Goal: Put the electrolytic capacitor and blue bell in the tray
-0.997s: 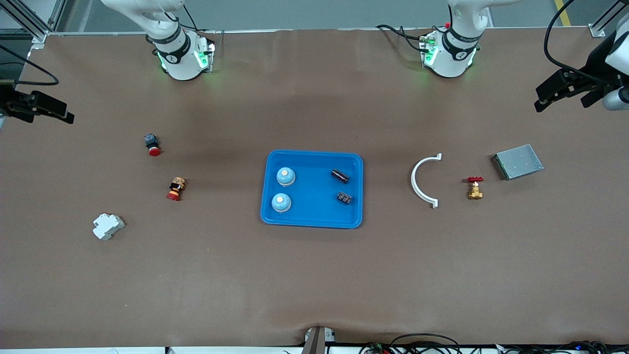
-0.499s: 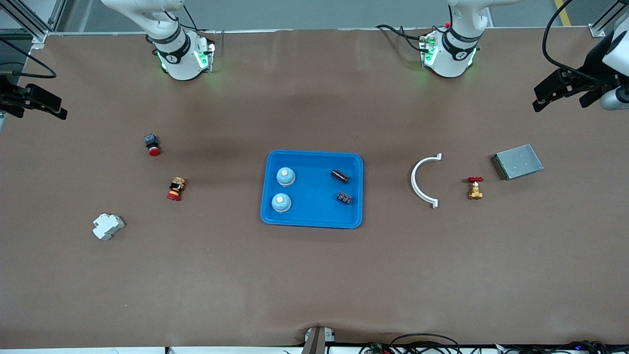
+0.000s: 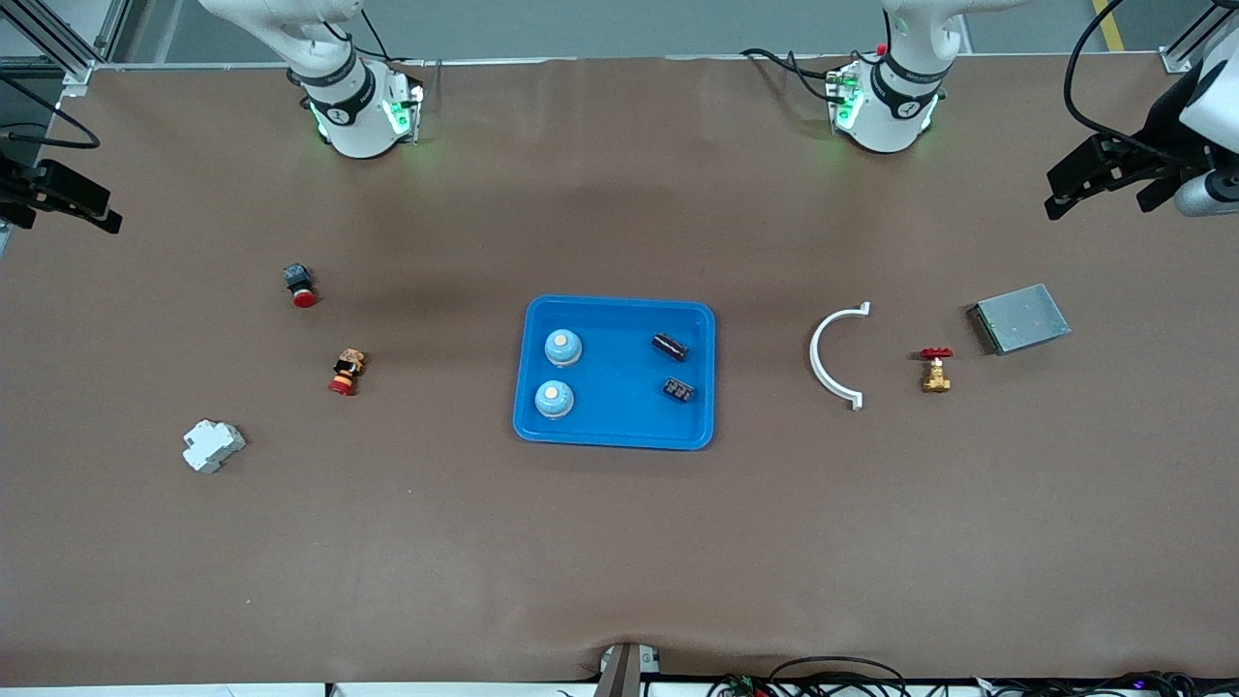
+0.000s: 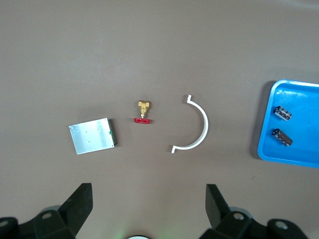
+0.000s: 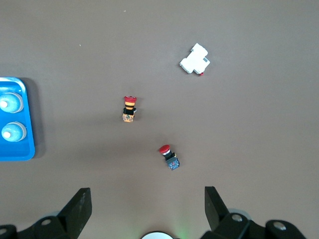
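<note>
**Bells and capacitors lie in the tray, both arms drawn back**

The brown surface carries everything. The blue tray sits at its middle. In the tray, toward the right arm's end, stand two blue bells, one nearer the front camera than the other. Toward the left arm's end of the tray lie two dark capacitors, apart from each other.

The left end effector hangs over the left arm's end of the surface, fingers spread and empty. The right end effector hangs over the right arm's end, likewise spread and empty.

Toward the left arm's end lie a grey metal plate, a white half-ring and, between them, a small brass valve with a red handle. Toward the right arm's end lie a white block and two red-capped push buttons.
</note>
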Controlling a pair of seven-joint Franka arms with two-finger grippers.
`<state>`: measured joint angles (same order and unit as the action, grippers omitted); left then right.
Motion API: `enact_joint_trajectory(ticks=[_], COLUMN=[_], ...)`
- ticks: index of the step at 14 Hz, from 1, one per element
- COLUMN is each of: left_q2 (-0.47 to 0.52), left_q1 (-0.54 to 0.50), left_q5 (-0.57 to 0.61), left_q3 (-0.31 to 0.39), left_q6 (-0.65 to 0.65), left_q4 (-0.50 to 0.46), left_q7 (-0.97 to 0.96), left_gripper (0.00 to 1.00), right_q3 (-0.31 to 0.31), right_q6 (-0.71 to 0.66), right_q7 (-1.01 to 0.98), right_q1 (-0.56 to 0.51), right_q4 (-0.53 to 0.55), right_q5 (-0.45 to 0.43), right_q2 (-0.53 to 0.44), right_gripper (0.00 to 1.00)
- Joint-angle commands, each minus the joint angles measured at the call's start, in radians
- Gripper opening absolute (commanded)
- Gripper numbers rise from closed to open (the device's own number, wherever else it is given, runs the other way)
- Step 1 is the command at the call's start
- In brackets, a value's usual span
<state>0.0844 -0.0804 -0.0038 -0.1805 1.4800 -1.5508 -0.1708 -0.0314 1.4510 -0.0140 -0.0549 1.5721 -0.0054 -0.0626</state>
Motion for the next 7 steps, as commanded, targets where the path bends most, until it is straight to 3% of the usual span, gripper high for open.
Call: enact_joint_trajectory(ticks=[1, 7], left_q2=[-0.006, -0.006], left_q1=[0.002, 0.001], left_q5=[-0.005, -0.004], left_q3=[0.000, 0.000], left_q6=[-0.017, -0.018], left_q4=[0.017, 0.015], left_q7=[-0.001, -0.001], left_gripper=[1.00, 1.00], right_q3=[0.008, 0.007], right_q6=[0.011, 0.014], right_q7=[0.008, 0.006], right_q1=[-0.013, -0.016], right_q4=[-0.004, 0.008], right_q5=[-0.010, -0.008], right_q2=[-0.013, -0.014], right_gripper=[1.00, 1.00])
